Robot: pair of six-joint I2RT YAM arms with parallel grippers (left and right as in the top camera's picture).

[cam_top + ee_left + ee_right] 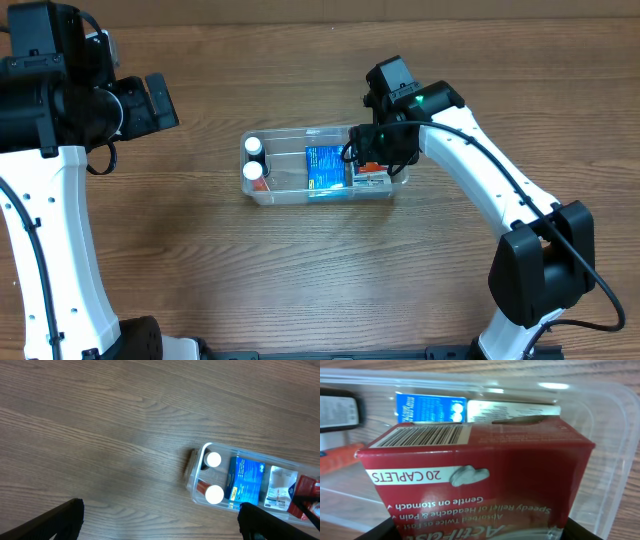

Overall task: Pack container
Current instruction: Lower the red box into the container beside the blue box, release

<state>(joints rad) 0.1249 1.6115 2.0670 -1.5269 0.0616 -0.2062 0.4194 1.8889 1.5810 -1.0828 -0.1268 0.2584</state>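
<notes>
Right gripper (372,152) straddled a red cardboard caplet box (480,485) at the right end of the clear rectangular plastic container (290,201), long axis left–right on the wooden surface (300,290); left gripper (158,100), spread, was well apart.

Left fingers (55,520) spread wide apart; right fingers (581,532) partly open.

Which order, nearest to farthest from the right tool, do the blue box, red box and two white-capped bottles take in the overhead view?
1. The red box, between the fingers of the right tool at the container's right end.
2. The blue box, mid-container.
3. The rear bottle and front bottle, at the left end: too close to call.
</notes>
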